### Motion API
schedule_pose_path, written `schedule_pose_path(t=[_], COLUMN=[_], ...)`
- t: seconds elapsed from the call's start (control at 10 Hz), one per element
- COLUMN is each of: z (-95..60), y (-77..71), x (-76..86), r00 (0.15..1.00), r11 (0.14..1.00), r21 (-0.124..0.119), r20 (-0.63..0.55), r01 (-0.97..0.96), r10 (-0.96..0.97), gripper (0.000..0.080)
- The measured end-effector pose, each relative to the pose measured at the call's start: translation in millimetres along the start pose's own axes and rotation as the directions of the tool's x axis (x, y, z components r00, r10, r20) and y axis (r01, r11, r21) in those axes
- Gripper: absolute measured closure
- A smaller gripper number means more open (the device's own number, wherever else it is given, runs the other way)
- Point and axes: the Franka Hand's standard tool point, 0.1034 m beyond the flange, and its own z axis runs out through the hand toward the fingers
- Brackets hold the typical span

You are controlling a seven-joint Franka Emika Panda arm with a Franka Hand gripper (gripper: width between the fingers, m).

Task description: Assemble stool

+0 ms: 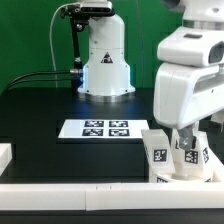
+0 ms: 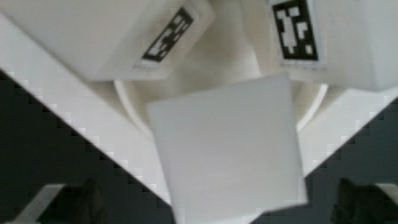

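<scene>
While the arm [image 1: 192, 70] hangs over the near corner of the counter [image 1: 40, 110] at the exterior view's right, the stool parts sit bunched beneath it against the white border rail [image 1: 90, 190]. They are chunky white plastic pieces, each carrying a black-and-white square tag. From the exterior view two upright legs [image 1: 156, 155] can be counted, standing side by side, with the arm's lower end coming down in front of the right one; the round seat there is partly hidden.

One marker board [image 1: 97, 128] lies flat on the dark counter, well apart from the legs toward the exterior view's left, showing four tags. One robot base [image 1: 105, 65] stands at the back.

The wrist view also shows the round seat [image 2: 128, 110]: a curved white rim peeks out behind a plain white slab [image 2: 222, 150] that fills the middle of the picture. Two tagged legs [image 2: 164, 40] lean in beyond it, and a long white rail [image 2: 63, 95] crosses diagonally. The dark fingers [image 2: 63, 205] appear only as blurred tips at the edge of that view, spread wide with the slab between them; they grip nothing.
</scene>
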Motion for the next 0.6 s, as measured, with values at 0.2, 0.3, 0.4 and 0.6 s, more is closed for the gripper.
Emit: schedule_pose_path(t=[0.2, 0.3, 0.4, 0.6], z=[12.8, 12.6, 12.8, 13.1], y=[-2.2, -3.0, -1.6, -1.5], x=[-2.4, -1.4, -2.4, -2.8], r00=[0.999, 0.997, 0.996, 0.982], r11=[0.999, 0.998, 0.997, 0.982], r21=[0.007, 0.003, 0.003, 0.002], r20=[0.018, 0.019, 0.020, 0.020], r01=[-0.039, -0.070, -0.083, -0.188], r10=[0.039, 0.070, 0.083, 0.188], gripper=[0.0151, 0.0162, 0.0162, 0.0466])
